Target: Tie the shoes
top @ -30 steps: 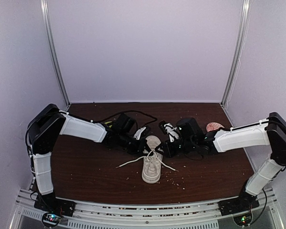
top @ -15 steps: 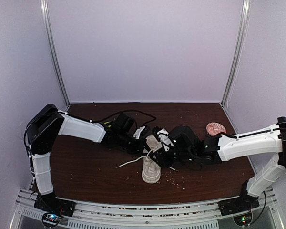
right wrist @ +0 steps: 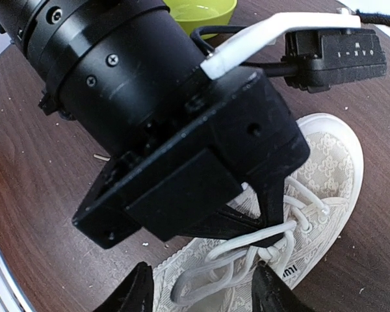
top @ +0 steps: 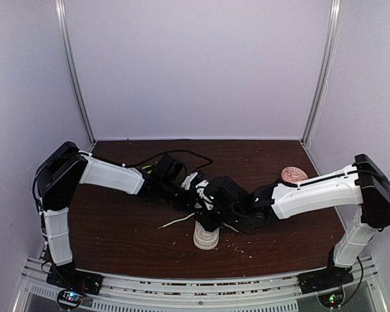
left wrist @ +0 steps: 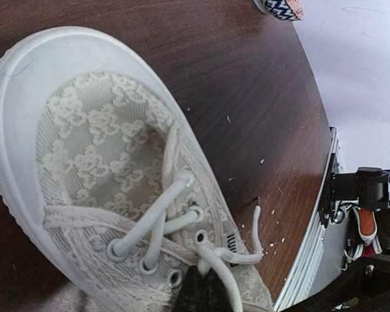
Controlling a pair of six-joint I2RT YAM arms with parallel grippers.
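Observation:
The off-white sneaker (top: 206, 235) stands mid-table, toe toward the far edge; its lace-patterned upper fills the left wrist view (left wrist: 97, 149). My left gripper (top: 196, 192) is at the shoe's throat, shut on a white lace (left wrist: 224, 276); its tips (left wrist: 205, 289) are together. In the right wrist view the left gripper (right wrist: 273, 231) pinches the lace loops just above the shoe (right wrist: 325, 162). My right gripper (top: 208, 207) reaches over the shoe from the right. It is open (right wrist: 201, 292), with a lace loop (right wrist: 205, 276) lying between its fingers (right wrist: 135, 292). One lace end (top: 175, 222) trails left on the table.
A red patterned bowl (top: 294, 174) sits at the right back, also at the top of the left wrist view (left wrist: 279, 8). A green bowl (right wrist: 201, 12) is behind the left gripper. Crumbs (top: 237, 246) dot the brown table near the shoe. White walls close off three sides.
My right arm has swung left, carrying its gripper from beside the shoe to right over the laces, against the left gripper. The right-hand lace end still shows. The left arm has held still.

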